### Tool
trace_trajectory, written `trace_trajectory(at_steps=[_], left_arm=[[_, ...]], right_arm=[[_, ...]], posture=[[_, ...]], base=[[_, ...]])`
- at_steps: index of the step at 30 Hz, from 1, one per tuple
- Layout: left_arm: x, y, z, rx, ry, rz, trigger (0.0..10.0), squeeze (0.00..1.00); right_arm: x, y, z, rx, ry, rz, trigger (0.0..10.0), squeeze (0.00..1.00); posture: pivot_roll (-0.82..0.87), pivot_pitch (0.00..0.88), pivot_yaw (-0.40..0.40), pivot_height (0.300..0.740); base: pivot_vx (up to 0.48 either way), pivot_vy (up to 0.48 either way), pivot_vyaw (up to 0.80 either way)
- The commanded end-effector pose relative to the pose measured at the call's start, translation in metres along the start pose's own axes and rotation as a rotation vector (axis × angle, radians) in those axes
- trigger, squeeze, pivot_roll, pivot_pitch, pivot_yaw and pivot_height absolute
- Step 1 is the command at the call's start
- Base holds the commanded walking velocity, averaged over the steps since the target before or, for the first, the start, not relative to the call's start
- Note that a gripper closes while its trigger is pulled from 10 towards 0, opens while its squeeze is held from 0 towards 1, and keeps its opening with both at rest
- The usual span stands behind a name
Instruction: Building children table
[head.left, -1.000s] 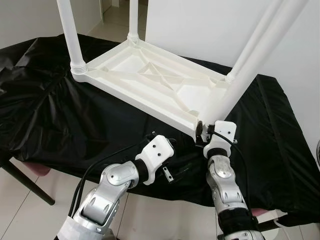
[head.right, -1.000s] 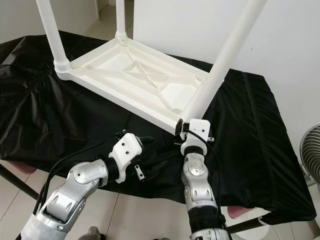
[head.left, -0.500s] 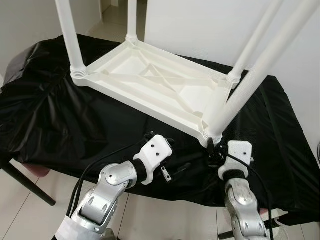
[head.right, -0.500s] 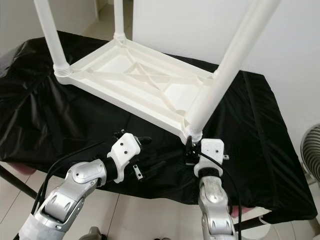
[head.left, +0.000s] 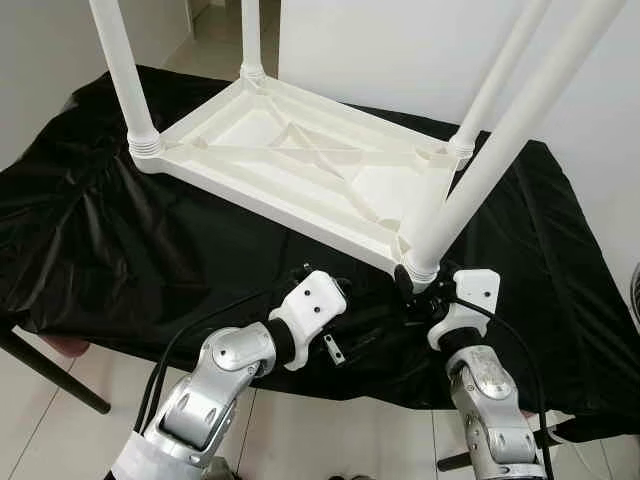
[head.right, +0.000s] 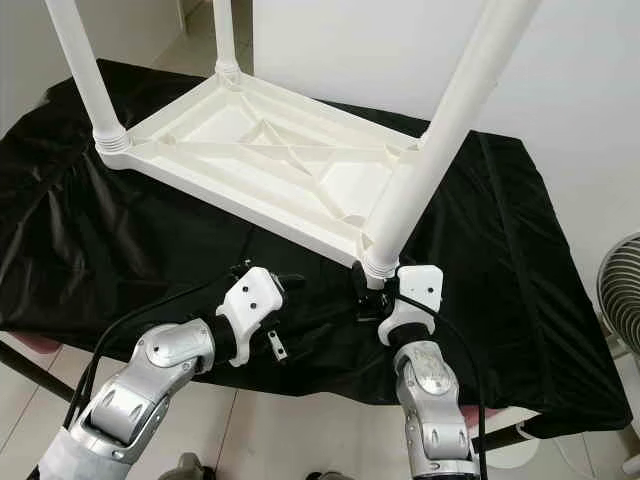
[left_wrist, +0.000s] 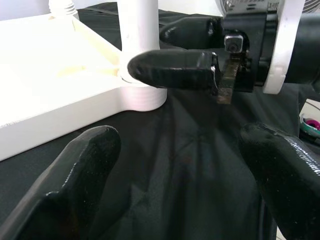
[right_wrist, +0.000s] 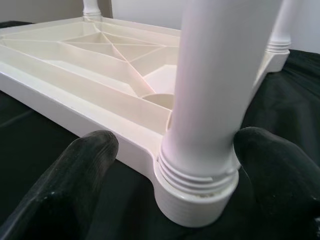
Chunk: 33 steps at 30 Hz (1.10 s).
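Your right fingers (right_wrist: 90, 165) straddle the leg (right_wrist: 215, 90) base, not clenched; left fingers (left_wrist: 85, 165) released just beside, over the cloth (head.left: 120, 250).

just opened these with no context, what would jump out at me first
A white plastic table lies upside down on a black cloth, its legs pointing up. At the corner nearest the robot, the right gripper sits at the base of one leg, a finger on each side of it. The left gripper hovers open over the cloth beside that corner.
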<state>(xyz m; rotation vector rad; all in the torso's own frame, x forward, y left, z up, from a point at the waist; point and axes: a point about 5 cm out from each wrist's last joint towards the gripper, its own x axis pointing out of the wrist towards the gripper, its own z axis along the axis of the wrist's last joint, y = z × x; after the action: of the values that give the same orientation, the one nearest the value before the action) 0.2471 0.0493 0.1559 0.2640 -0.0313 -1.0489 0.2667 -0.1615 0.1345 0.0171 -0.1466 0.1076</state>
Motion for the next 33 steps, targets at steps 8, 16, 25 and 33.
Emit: trace_trajectory(at_steps=[8, 16, 25, 33], left_arm=[[0.002, -0.001, 0.002, -0.004, -0.009, 0.007, 10.0, 0.0], [0.002, 0.0, 0.003, 0.002, -0.011, 0.009, 10.0, 0.0], [0.002, -0.001, 0.003, 0.006, -0.009, -0.004, 10.0, 0.0], [0.004, -0.001, 0.004, 0.008, -0.011, -0.006, 10.0, 0.0]], right_arm=[[0.015, -0.005, 0.003, -0.006, -0.022, -0.058, 10.0, 0.0], [0.03, 0.004, 0.002, 0.015, -0.043, -0.125, 10.0, 0.0], [0.046, -0.002, 0.001, 0.006, -0.046, -0.19, 10.0, 0.0], [0.056, -0.047, 0.005, -0.071, -0.055, -0.321, 10.0, 0.0]], posture=[[0.13, 0.087, -0.094, 0.74], [0.13, 0.082, -0.092, 0.74], [0.13, 0.078, -0.079, 0.74], [0.13, 0.07, -0.085, 0.74]], base=[[0.0, 0.0, 0.0], [0.0, 0.0, 0.0], [0.0, 0.0, 0.0], [0.0, 0.0, 0.0]])
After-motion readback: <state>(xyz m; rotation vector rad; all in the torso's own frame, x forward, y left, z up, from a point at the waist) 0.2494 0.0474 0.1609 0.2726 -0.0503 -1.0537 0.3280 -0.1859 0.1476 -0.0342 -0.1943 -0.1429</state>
